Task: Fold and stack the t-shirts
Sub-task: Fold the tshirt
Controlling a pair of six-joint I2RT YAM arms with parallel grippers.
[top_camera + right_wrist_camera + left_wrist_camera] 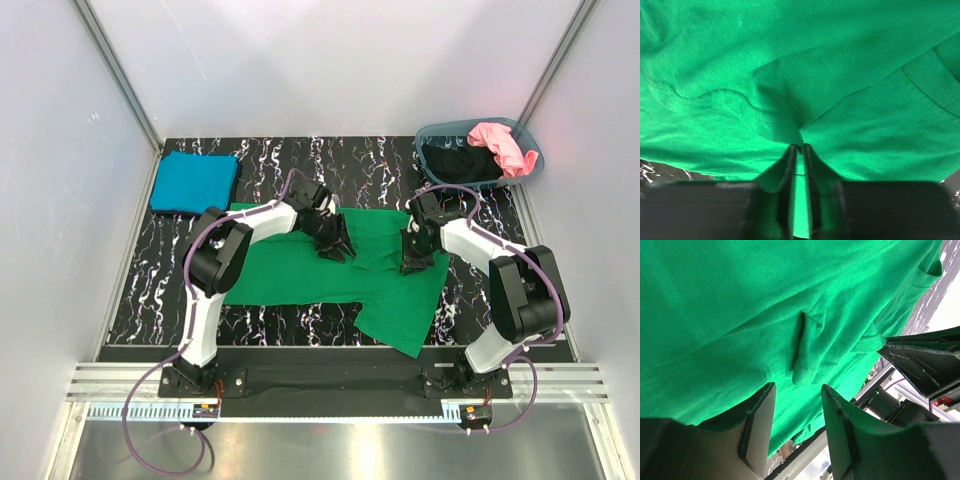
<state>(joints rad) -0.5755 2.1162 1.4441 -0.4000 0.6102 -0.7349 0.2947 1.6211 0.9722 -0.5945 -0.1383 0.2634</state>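
Note:
A bright green t-shirt lies spread across the middle of the black marbled table. My left gripper is open over the shirt's upper middle. In the left wrist view its jaws stand apart over a small raised wrinkle in the green cloth. My right gripper is at the shirt's right part. In the right wrist view it is shut on a pinch of the green cloth near the collar ribbing. A folded teal blue t-shirt lies at the back left.
A grey-blue oval basket stands at the back right and holds a pink shirt and a black shirt. White walls enclose the table on three sides. My right gripper's black body shows at the right of the left wrist view.

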